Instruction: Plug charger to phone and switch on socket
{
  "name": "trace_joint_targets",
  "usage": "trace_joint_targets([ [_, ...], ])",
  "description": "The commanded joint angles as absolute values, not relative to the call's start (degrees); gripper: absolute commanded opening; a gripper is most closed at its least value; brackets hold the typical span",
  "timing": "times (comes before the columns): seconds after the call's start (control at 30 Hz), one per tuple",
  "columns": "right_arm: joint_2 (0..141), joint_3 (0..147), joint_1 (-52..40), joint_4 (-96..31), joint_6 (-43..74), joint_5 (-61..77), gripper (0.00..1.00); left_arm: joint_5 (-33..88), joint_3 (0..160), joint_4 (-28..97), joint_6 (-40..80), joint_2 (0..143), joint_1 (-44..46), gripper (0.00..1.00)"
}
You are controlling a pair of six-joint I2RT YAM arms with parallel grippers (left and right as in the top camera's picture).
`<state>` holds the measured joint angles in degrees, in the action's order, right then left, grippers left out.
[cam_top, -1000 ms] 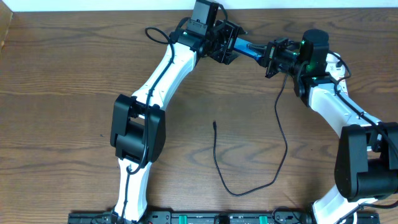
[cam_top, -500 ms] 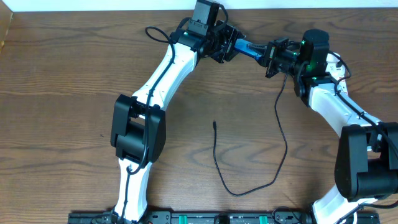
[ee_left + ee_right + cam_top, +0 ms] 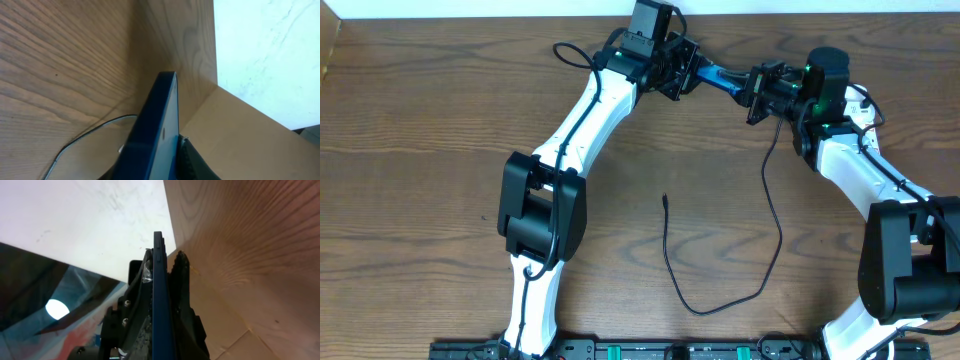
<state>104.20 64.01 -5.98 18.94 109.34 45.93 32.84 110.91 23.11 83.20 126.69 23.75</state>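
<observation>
Along the table's far edge: one phone (image 3: 717,74), on its long edge, bridging the two grippers at top centre of the overhead view.
Phone, close up: a dark blue slab seen edge-on in both wrist views; the screen is not readable from either.
Arms: two, a left arm (image 3: 585,120) running from bottom centre up to top centre, and a right arm (image 3: 865,175) along the right side.
Left gripper (image 3: 682,68): one, closing on the left end of the phone; in its wrist view one black finger (image 3: 192,160) lies against the phone's right face, the other finger out of frame.
Right gripper (image 3: 756,90): one, pinching the phone's right end, its dark fingers (image 3: 182,290) pressed to both faces.
Charger (image 3: 665,235): one thin black cable, lying loose in a U on the wood in the lower centre.
Connector tip (image 3: 664,199): one, free at centre frame, well apart from the phone.
Cable's other end: climbs to just below the right gripper; whether it ends there cannot be told.
Edges: the table (image 3: 420,120) meets a white wall (image 3: 470,8) just beside both grippers at the top.
Open room: wide bare wood across the left half, and more between the arms around the cable loop.
</observation>
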Motion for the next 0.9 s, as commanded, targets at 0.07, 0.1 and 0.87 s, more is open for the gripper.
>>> trace_joint_targets([
  [0.07,103.9,65.1,-6.5,19.5,107.9,46.7,0.01,30.7,111.6,23.5,82.4,124.9,23.9,0.08],
  [0.1,103.9,65.1,-6.5,19.5,107.9,46.7,0.01,30.5,111.6,23.5,82.4,124.9,23.9,0.08],
  [0.87,103.9,65.1,-4.5,19.5,97.8,47.2,0.95,31.1,111.6,23.5,82.3,124.9,21.9,0.08],
])
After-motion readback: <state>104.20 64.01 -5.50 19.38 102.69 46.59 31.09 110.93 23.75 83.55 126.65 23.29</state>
